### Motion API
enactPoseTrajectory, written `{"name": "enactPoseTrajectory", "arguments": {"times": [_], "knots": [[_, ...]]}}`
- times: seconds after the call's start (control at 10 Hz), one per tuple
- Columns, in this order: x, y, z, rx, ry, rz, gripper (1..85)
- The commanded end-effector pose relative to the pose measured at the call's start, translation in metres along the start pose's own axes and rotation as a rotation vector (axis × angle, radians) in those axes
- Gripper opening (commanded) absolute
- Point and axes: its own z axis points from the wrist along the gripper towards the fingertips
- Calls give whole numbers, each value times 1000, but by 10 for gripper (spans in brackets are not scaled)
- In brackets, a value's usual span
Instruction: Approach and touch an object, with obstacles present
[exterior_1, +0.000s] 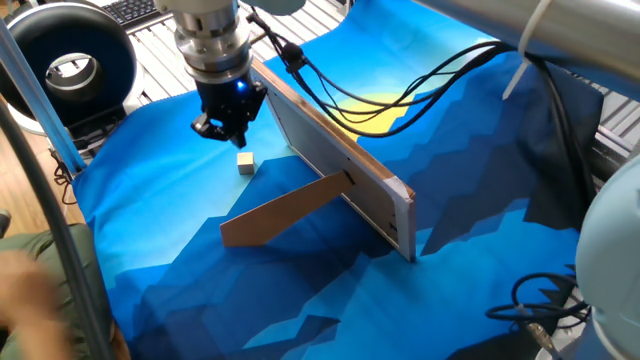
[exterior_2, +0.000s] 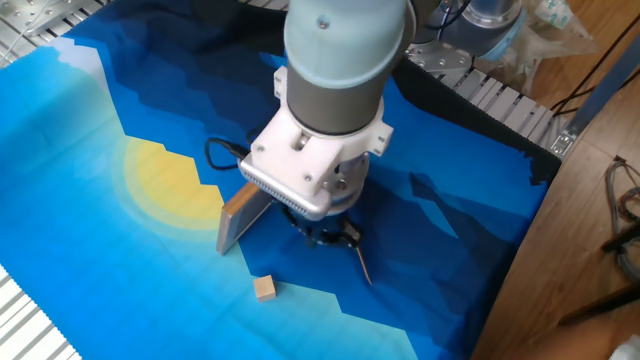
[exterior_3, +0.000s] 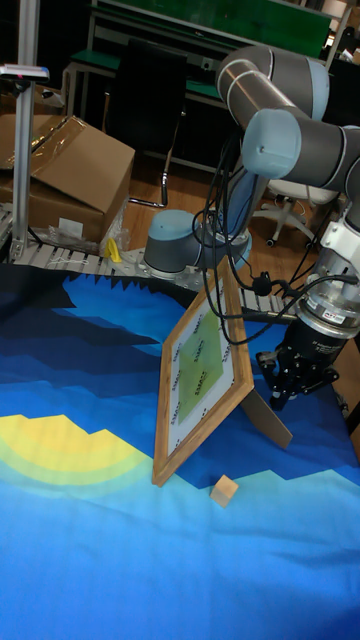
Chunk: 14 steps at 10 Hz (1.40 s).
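The object, a tiny pale wooden cube (exterior_1: 245, 162) (exterior_2: 264, 289) (exterior_3: 226, 489), lies on the blue cloth in front of the obstacle. That obstacle is a wooden picture frame (exterior_1: 340, 165) (exterior_2: 243, 208) (exterior_3: 200, 375) standing on its long edge, held up by a brown prop leg (exterior_1: 285, 210) (exterior_3: 272, 408). My gripper (exterior_1: 225, 132) (exterior_2: 325, 238) (exterior_3: 280, 392) points down beside the frame's end. It hangs well above the cube, apart from it. Its fingers look shut with nothing between them.
Black cables (exterior_1: 400, 80) run from the wrist over the frame. A round black device (exterior_1: 70, 60) stands off the cloth at one corner. Cardboard boxes (exterior_3: 70, 175) and my own arm's base (exterior_3: 185, 245) lie beyond the cloth's far edge.
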Motion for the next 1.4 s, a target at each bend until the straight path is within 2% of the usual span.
{"name": "enactPoseTrajectory", "arguments": {"times": [0.0, 0.1, 0.3, 0.6, 0.8, 1.0, 1.3], "knots": [[0, 12, -1, -50, 3, 19, 10], [-4, 16, 2, -60, -4, 21, 10], [-24, 26, 29, -72, -10, 21, 10], [-42, 32, 61, -63, -38, 29, 10], [-49, 30, 72, -63, -43, 19, 10], [-57, 21, 82, -38, -50, -2, 10], [-58, 13, 79, -33, -42, -16, 10]]}}
